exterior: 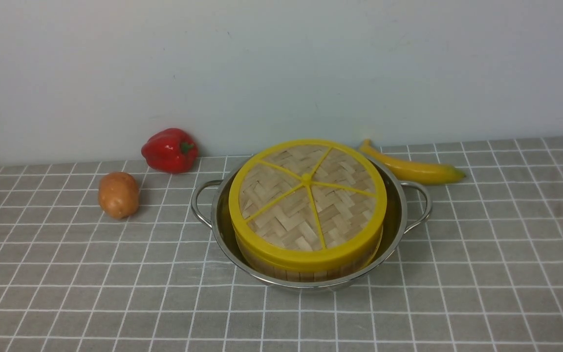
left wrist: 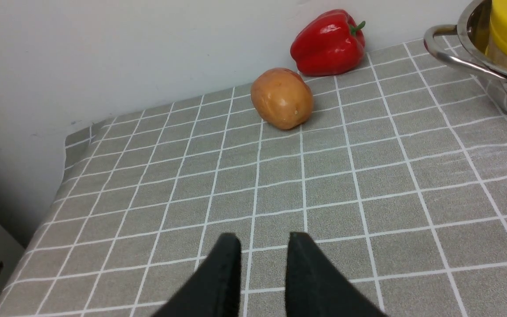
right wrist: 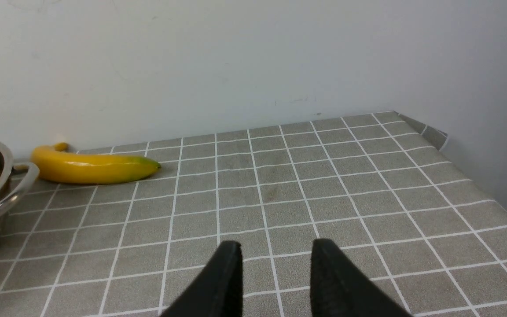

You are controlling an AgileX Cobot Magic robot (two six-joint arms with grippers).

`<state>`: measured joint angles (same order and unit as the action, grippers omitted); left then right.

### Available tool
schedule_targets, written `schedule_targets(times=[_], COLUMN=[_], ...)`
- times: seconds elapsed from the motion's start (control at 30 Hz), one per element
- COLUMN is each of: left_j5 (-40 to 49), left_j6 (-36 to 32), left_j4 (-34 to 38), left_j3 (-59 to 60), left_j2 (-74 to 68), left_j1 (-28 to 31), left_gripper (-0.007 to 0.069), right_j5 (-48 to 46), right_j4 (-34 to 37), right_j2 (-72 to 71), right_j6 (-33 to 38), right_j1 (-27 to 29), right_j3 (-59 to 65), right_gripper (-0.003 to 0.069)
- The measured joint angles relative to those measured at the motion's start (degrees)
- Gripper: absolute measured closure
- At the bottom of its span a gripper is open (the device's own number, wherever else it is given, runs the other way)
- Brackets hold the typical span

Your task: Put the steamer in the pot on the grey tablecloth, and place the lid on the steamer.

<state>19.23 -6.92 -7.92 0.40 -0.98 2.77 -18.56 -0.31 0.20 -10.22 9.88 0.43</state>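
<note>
Grey tablecloth holds pot; lid caps steamer inside.

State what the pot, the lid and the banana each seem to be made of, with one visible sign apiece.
Pot: polished metal, probably stainless steel; mirror-like wall with reflections.
Lid: woven bamboo-like strips in a herringbone pattern, with a smooth yellow rim and spokes, likely plastic.
Banana: possibly a plastic imitation; uniform glossy skin, though not certain.

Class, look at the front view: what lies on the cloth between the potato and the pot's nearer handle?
Nothing: between the potato and the pot only bare grey tablecloth shows. The left wrist view shows it too.
</note>
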Motion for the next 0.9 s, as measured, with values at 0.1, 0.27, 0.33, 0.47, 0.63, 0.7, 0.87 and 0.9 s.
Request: schedule_targets(times=[0.1, 0.27, 0.33, 0.47, 0.63, 0.7, 0.87, 0.9], left_j5=[0.00, 0.00, 0.00, 0.00, 0.00, 0.00, 0.00, 0.00], left_j6=[0.00, 0.00, 0.00, 0.00, 0.00, 0.00, 0.00, 0.00], left_j4=[0.00, 0.00, 0.00, 0.00, 0.00, 0.00, 0.00, 0.00], left_j3=[0.00, 0.00, 0.00, 0.00, 0.00, 0.00, 0.00, 0.00], left_j2=[0.00, 0.00, 0.00, 0.00, 0.00, 0.00, 0.00, 0.00], left_j1=[0.00, 0.00, 0.00, 0.00, 0.00, 0.00, 0.00, 0.00], left_gripper=[0.0466, 0.0466, 0.0466, 0.0466, 0.0457, 0.0454, 0.0453, 0.0449], right_j5=[0.00, 0.00, 0.00, 0.00, 0.00, 0.00, 0.00, 0.00], right_j4=[0.00, 0.00, 0.00, 0.00, 0.00, 0.00, 0.00, 0.00], right_j2=[0.00, 0.00, 0.00, 0.00, 0.00, 0.00, 0.00, 0.00], right_j6=[0.00, 0.00, 0.00, 0.00, 0.00, 0.00, 0.00, 0.00], right_j1=[0.00, 0.00, 0.00, 0.00, 0.00, 0.00, 0.00, 0.00], right_j3=[0.00, 0.00, 0.00, 0.00, 0.00, 0.00, 0.00, 0.00], right_gripper=[0.0419, 0.0419, 0.0419, 0.0419, 0.0419, 0.0419, 0.0419, 0.0419])
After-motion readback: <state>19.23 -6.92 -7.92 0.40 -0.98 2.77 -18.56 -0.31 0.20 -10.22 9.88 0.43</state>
